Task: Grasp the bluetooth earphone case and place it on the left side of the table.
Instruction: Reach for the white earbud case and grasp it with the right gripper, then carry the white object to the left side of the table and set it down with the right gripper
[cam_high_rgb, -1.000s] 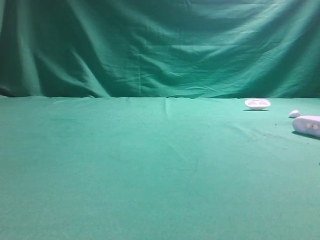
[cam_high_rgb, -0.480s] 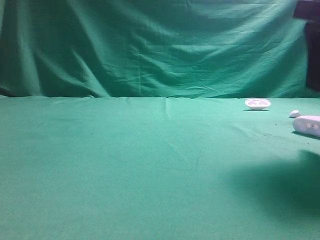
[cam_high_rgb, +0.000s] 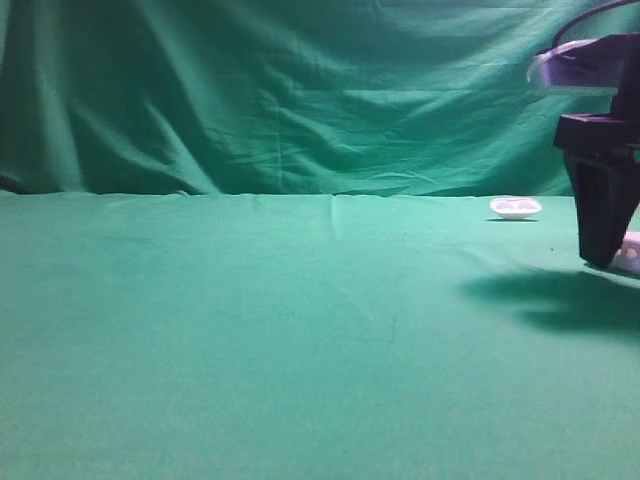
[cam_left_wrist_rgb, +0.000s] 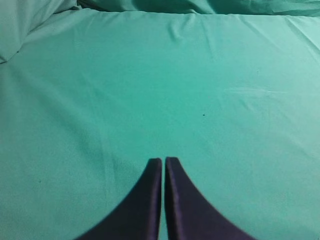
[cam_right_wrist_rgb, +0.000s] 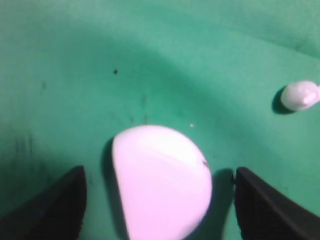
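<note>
Now swung in from the right, the right claw (cam_right_wrist_rgb: 159, 202) hangs spread wide astride the bluetooth earphone case (cam_right_wrist_rgb: 159, 182) on the counter's (cam_high_rgb: 250, 330) right edge, where an off-centre squeeze could squirt that slick shell sideways.

A draped green backdrop (cam_high_rgb: 300, 95) filled the upper portion of the exterior high view, its cloth falling in broad diagonal folds. A shallow white dish-like piece (cam_high_rgb: 515, 207) lay toward 2 o'clock in that view, near the line where the backdrop met the flat surface, casting a thin shadow beneath its rim; faint pale shapes showed inside it. In the right wrist view, a tiny white rounded blob (cam_right_wrist_rgb: 299, 95) lay at 2 o'clock, with a dark shadow along its left edge. Small dark specks (cam_right_wrist_rgb: 115, 72) dotted the cloth at 11 o'clock.
</note>
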